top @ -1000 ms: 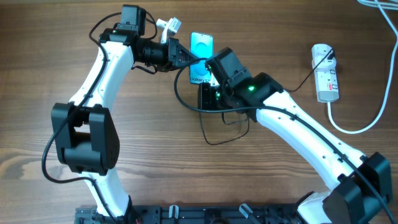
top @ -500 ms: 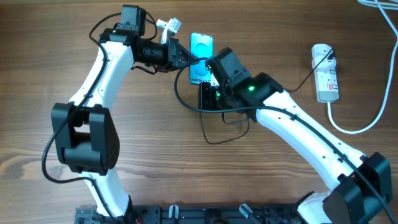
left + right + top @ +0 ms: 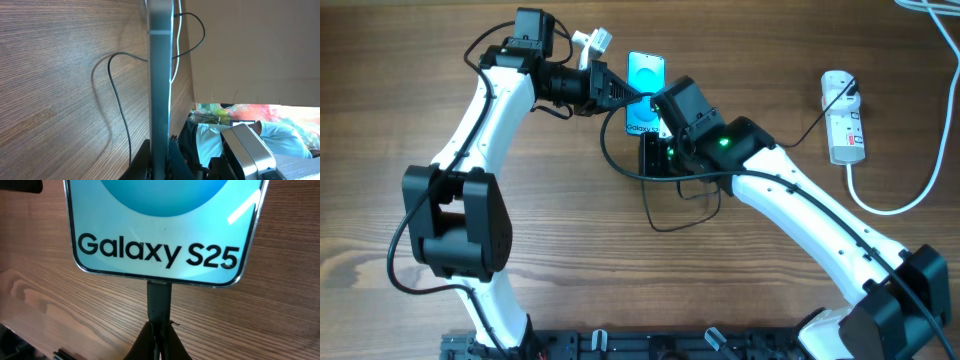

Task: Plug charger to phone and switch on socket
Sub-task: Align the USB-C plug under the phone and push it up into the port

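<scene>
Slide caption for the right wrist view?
Right gripper holds the charger connector at the bottom edge of the phone.

We see the phone (image 3: 645,92) at upper centre of the overhead view with a bright teal-blue screen, a pale band carrying black "Galaxy S25" lettering and a thin silvery border, while the charger (image 3: 159,300) shows a dark grey connector in the right wrist view and a thin black cable overhead. At the right edge the socket (image 3: 844,125) is white with small red marks, and its thick cord (image 3: 920,190) is white too. The left arm (image 3: 485,110) and right arm (image 3: 820,215) are white with black joints, a green light (image 3: 722,141) glows on the right one, and the table (image 3: 620,290) is warm brown wood with fine streaked grain.
</scene>
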You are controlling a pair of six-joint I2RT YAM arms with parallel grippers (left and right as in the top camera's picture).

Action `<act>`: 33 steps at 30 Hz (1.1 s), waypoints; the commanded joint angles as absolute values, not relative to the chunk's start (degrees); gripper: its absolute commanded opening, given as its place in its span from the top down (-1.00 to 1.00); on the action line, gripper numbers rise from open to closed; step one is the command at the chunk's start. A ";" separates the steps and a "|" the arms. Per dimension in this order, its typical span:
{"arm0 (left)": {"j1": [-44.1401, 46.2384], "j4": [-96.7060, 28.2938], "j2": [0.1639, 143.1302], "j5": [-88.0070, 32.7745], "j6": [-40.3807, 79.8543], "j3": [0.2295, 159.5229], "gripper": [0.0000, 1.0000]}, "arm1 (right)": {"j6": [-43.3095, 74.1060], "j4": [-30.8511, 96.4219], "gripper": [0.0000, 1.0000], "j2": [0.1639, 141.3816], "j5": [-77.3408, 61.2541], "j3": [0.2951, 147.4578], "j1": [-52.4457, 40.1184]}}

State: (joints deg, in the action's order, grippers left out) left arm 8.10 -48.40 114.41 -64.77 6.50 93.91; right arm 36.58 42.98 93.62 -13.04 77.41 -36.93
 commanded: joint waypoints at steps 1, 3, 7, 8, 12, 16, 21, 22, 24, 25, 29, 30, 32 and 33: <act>7.70 -48.16 112.18 -64.16 6.42 94.17 0.92 | 35.99 42.89 0.91 93.10 -12.99 78.74 -36.77; 7.70 -48.12 112.18 -62.89 6.39 94.17 0.92 | 35.92 43.16 0.91 93.10 -12.99 78.74 -36.77; 7.70 -47.16 112.18 -62.96 6.46 94.17 0.92 | 34.65 43.40 0.91 93.10 -13.87 78.74 -36.77; 7.70 -47.16 112.18 -62.98 6.48 94.17 0.92 | 34.68 43.38 0.91 93.10 -13.82 78.74 -36.77; 7.70 -47.16 112.18 -64.95 6.87 94.17 0.92 | 34.68 43.09 0.92 93.12 -13.85 78.74 -36.77; 7.73 -47.20 112.18 -65.56 6.90 94.17 0.92 | 34.65 43.09 0.91 93.10 -13.82 78.74 -36.77; 7.73 -47.40 112.18 -65.56 6.85 94.17 0.92 | 34.70 42.48 0.91 93.10 -13.82 78.74 -36.77; 7.73 -47.40 112.18 -65.56 6.85 94.17 0.92 | 34.70 42.46 0.91 93.10 -13.82 78.74 -36.77; 7.73 -47.40 112.18 -65.54 6.85 94.17 0.92 | 34.68 42.48 0.91 93.10 -13.76 78.74 -36.77; 7.73 -47.40 112.18 -65.54 6.85 94.17 0.92 | 34.70 42.50 0.92 93.10 -13.61 78.74 -36.77; 7.73 -47.37 112.18 -65.54 6.85 94.17 0.92 | 34.68 42.48 0.91 93.12 -13.37 78.74 -36.77; 7.73 -47.37 112.18 -65.54 6.85 94.17 0.92 | 34.68 42.48 0.91 93.10 -13.37 78.74 -36.77; 7.73 -47.40 112.18 -65.54 6.85 94.17 0.92 | 34.70 42.48 0.91 93.10 -12.99 78.74 -36.77; 7.73 -47.40 112.18 -65.54 6.85 94.17 0.92 | 34.68 42.48 0.91 93.10 -12.73 78.74 -36.77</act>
State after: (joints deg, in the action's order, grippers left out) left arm 8.10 -47.55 114.41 -62.87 6.72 93.91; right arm 35.70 42.74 93.62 -13.06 77.38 -36.93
